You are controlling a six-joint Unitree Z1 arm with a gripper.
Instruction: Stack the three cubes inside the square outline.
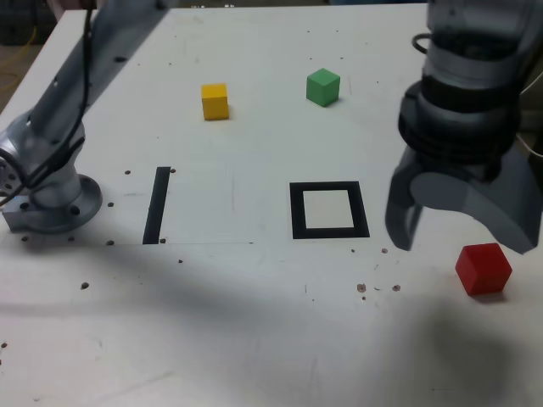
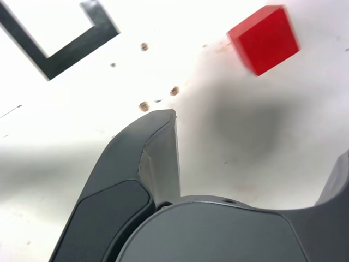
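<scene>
A white table (image 1: 237, 322) is shown, with thin straight lines and scattered dark and brown marks on its surface. On it a flat, square black outline with a white centre (image 1: 298, 212) is seen near the middle of the exterior view; its white centre is occupied by none of the cubes. A straight black strip (image 1: 157, 205) is seen well apart from it, toward the exterior view's left.

The three cubes are set down separately on the table, all outside the outline. A solid yellow cube (image 1: 215, 102) is seen in the upper part of the exterior view, and a solid green cube (image 1: 323, 87) is seen to its right, above the outline. A solid red cube (image 1: 484, 270) is placed toward the exterior view's right, lower than the outline and well apart from it.

The dark grey gripper (image 2: 259, 134) is held above the table with its jaws spread wide, and nothing is gripped between them. In the exterior view the red cube is seen just below one finger; in the wrist view the cube is seen beyond the fingertips, apart from them.
</scene>
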